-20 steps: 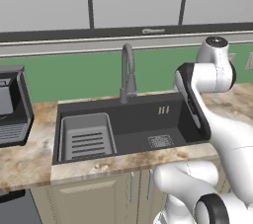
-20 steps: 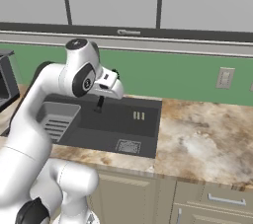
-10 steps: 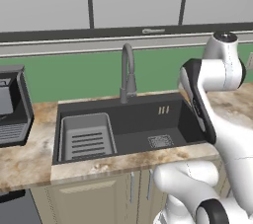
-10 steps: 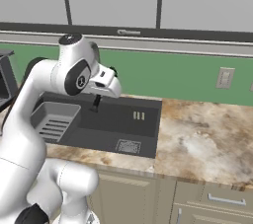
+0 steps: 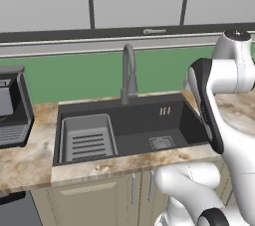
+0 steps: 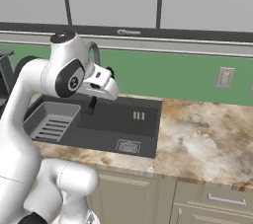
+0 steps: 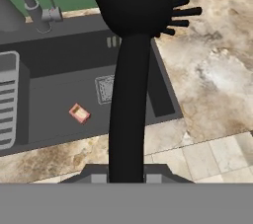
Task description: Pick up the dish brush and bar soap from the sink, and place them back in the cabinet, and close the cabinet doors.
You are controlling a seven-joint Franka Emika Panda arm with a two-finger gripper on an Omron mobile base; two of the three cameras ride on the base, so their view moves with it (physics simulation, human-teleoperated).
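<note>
While the gripper [image 6: 92,105] clamped the dish brush [image 7: 133,35] above the sink [image 7: 69,53], the bar soap [image 7: 79,113] lay beside the drain. Next, the brush needed carrying to the cabinet.

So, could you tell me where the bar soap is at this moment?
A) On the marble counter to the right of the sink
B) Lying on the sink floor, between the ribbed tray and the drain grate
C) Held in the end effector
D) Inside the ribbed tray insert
B: in the hand view the bar soap lies on the dark floor of the sink, between the ribbed tray and the drain grate, while the end effector holds the dish brush.
</note>
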